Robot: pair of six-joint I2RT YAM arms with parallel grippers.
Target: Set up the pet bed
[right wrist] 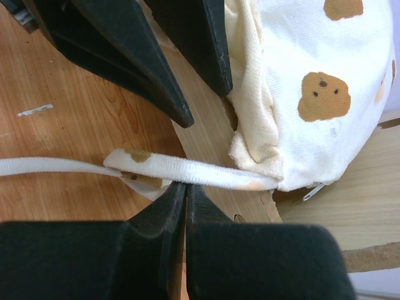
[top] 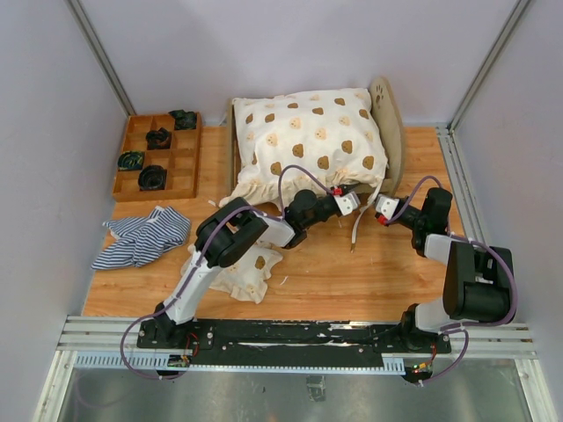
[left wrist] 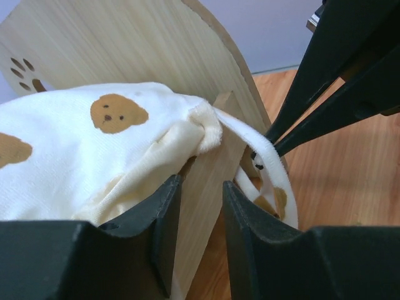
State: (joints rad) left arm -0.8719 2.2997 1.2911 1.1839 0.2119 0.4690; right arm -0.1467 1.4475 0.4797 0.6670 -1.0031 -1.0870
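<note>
Nearest the bases, a crumpled cream bear-print cloth (top: 239, 272) is seen beside the left arm, with a striped cloth (top: 141, 236) to its left. Farther on, the right gripper (right wrist: 185, 187) is pinched fully closed on a cream strap (right wrist: 212, 178) of the bear-print cushion (top: 308, 132). The left gripper (left wrist: 201, 187) is held partly apart, its 2 fingers (left wrist: 159, 231) straddling a plywood side of the pet bed (top: 387, 123); contact cannot be told. The bed is set at the table's far middle, and a brown tray (top: 182, 165) at far left.

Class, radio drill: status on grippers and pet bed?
Left gripper open, straddling side of plywood pet bed. Right gripper shut on cream fabric strap. Cream bear-print cushion on bed.
</note>
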